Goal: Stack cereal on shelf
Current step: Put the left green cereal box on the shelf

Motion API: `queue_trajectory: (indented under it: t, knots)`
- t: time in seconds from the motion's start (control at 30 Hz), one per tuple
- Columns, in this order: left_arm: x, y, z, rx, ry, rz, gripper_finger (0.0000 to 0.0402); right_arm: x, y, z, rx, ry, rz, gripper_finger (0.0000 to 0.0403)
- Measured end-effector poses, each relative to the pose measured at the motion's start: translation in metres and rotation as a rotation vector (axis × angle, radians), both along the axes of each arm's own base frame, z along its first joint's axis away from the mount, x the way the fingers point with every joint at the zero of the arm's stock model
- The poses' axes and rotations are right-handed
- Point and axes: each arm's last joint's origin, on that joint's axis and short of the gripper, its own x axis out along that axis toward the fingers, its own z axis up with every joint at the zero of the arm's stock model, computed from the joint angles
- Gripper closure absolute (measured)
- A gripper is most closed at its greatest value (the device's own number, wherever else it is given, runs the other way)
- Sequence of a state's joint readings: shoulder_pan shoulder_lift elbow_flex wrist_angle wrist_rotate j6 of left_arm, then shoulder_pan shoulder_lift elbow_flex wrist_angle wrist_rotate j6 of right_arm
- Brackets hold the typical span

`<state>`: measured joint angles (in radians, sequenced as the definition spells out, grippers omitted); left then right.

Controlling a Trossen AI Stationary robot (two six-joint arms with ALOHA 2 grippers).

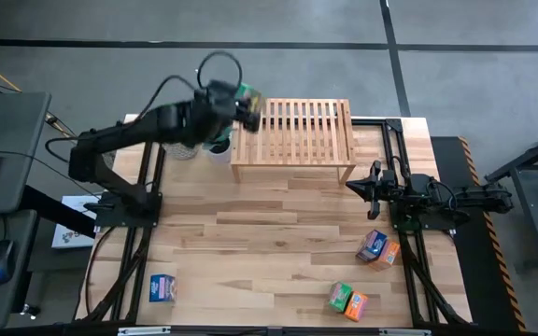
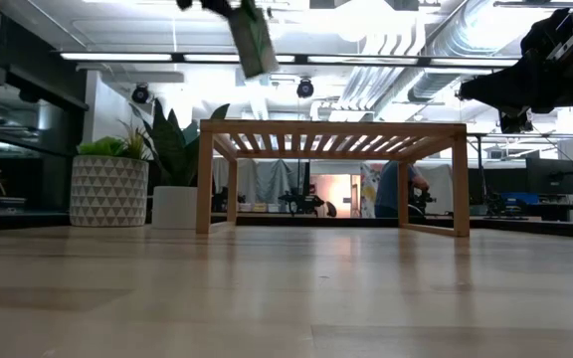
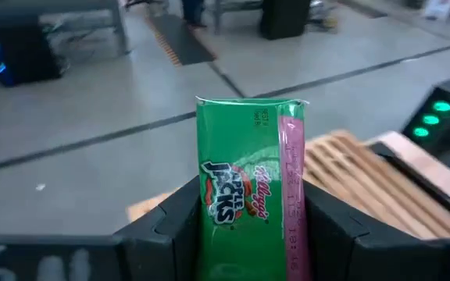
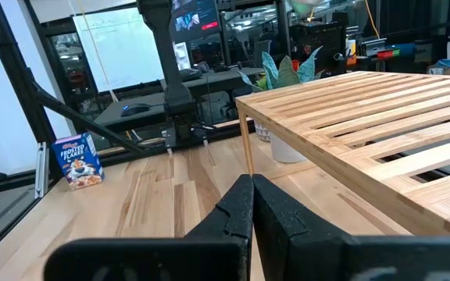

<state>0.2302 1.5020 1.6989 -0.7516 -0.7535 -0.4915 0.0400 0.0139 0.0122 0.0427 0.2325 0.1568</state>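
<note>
1. Left hand (image 1: 241, 101) of my rig is clamped on a small green rectangular cardboard cereal box (image 3: 250, 187); in the left wrist view its two dark fingers (image 3: 166, 226) press the box from both sides, and the box's lower end is cut off by the frame.
2. From above, I see that hand raised beside the left rear corner of the low, light natural-wood shelf with the slatted top (image 1: 292, 135). The green box (image 1: 248, 99) is only a sliver there, mostly covered by the arm.
3. In the low view the box (image 2: 254, 40) hangs tilted above the shelf's (image 2: 332, 132) left end, clear of the slats; the hand itself is largely cut off by the frame's upper edge.
4. My right hand (image 1: 367, 186) waits raised near the shelf's right front leg, its fingers (image 4: 241, 207) pressed together on nothing.
5. On the wood-plank counter (image 1: 269, 243), a blue cardboard cereal box (image 1: 162, 288) lies alone near the front left.
6. Front right, a blue-and-orange pair of boxes (image 1: 378, 248) lie touching, and a green-and-orange pair (image 1: 347, 300) touch nearer the front edge.
7. A white patterned plant pot (image 2: 109, 190) and a plain white pot (image 2: 175, 206) stand left of the shelf; from above the arm hides most of both.
8. I cannot make out print on the paired boxes.
</note>
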Motion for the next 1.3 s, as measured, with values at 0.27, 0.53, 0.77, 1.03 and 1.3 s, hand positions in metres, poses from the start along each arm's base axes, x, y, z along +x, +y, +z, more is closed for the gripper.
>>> queue_trajectory:
  t: [0.27,0.53,0.77,1.03,1.3]
  knots:
    - [0.005,0.063,-0.026,-0.170,-0.025,0.055,0.0245,0.000,0.000,0.000,0.000,0.000,0.000,0.0402]
    - [0.012,0.093,-0.050,-0.225,0.017,0.116,0.0245,0.000,0.000,0.000,0.000,-0.001,0.000,0.0402]
    - [0.010,0.092,-0.053,-0.239,0.056,0.108,0.0245,0.000,0.000,0.000,0.000,0.000,0.000,0.0402]
    - [0.005,0.089,-0.057,-0.286,0.119,0.096,0.0245,0.000,0.000,0.000,0.000,0.000,0.000,0.0402]
    - [0.001,0.087,-0.058,-0.302,0.145,0.130,0.0245,0.000,0.000,0.000,0.000,0.000,0.000,0.0402]
